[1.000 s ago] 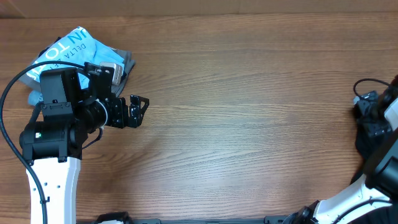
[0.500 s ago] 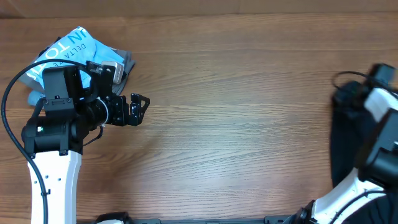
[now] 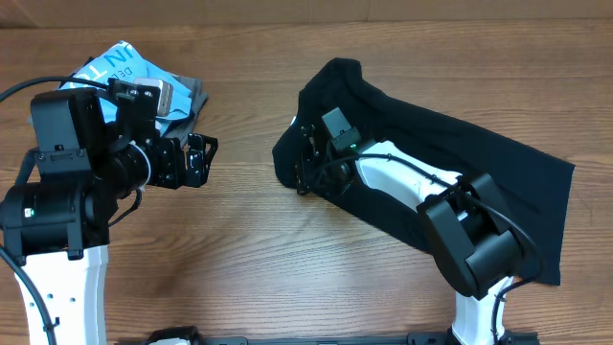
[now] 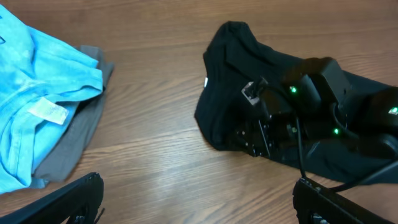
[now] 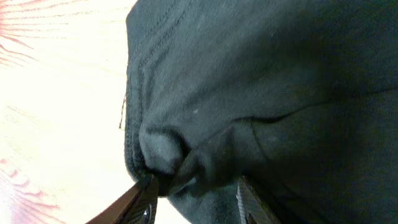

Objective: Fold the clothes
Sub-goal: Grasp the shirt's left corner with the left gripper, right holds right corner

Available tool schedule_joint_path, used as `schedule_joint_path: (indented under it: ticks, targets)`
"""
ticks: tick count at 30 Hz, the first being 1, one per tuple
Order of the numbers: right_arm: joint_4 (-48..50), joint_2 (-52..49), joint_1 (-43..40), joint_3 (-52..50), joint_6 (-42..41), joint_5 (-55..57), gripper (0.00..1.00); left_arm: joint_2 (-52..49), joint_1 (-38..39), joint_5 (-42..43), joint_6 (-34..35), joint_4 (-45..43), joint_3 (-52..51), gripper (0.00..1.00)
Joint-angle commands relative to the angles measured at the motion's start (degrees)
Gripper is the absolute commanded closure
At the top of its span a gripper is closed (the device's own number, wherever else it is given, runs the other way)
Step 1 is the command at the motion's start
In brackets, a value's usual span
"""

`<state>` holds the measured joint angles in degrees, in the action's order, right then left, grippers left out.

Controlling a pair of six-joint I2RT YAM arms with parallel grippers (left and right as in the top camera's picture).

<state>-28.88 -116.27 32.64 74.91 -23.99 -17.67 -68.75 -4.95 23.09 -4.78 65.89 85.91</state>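
Left claw (image 3: 196,158) spread wide, empty, over the worktop (image 3: 259,259). Black garment (image 3: 517,163) lies spread out from centre to right. We judge no fold made yet; all remain. Long axis runs upper left to lower right, neck end at upper left. Right claw (image 3: 305,165) is opening, letting go of its bunched left edge.

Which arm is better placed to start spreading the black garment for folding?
Right. The right gripper is part open over the black garment, releasing it at its edge. The left gripper hangs open near the light blue shirt, touching nothing.
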Motion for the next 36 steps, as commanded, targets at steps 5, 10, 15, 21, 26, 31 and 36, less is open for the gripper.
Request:
schedule_joint_path:
  ticks: [5,10,15,21,26,31,36]
  targets:
    - [-11.1,19.8,-14.2,5.1,1.7,10.5,0.48,-2.0,1.3,6.9,1.0,-2.9,1.2,0.00]
    - [-17.5,31.8,-24.4,5.1,1.7,10.1,0.40,-11.0,9.6,4.5,0.3,-3.0,1.2,0.03]
    - [-24.7,40.4,-30.8,5.1,1.7,10.1,0.29,-28.0,20.5,-3.1,0.3,-8.3,1.2,0.81]
    - [-31.8,41.9,-33.3,5.0,1.7,10.4,0.25,-41.9,24.0,-3.1,0.1,-21.4,1.2,0.96]
    - [-34.3,41.1,-33.6,5.0,1.7,12.3,0.22,-52.0,24.4,-3.2,0.1,-28.5,1.2,0.96]
    - [-35.2,40.9,-33.7,5.0,1.7,17.0,0.19,-59.2,22.8,-8.2,2.8,-29.3,1.2,0.96]
    - [-35.1,38.9,-35.1,4.9,1.5,20.2,0.19,-59.8,19.1,-21.5,9.7,-25.3,1.2,0.96]
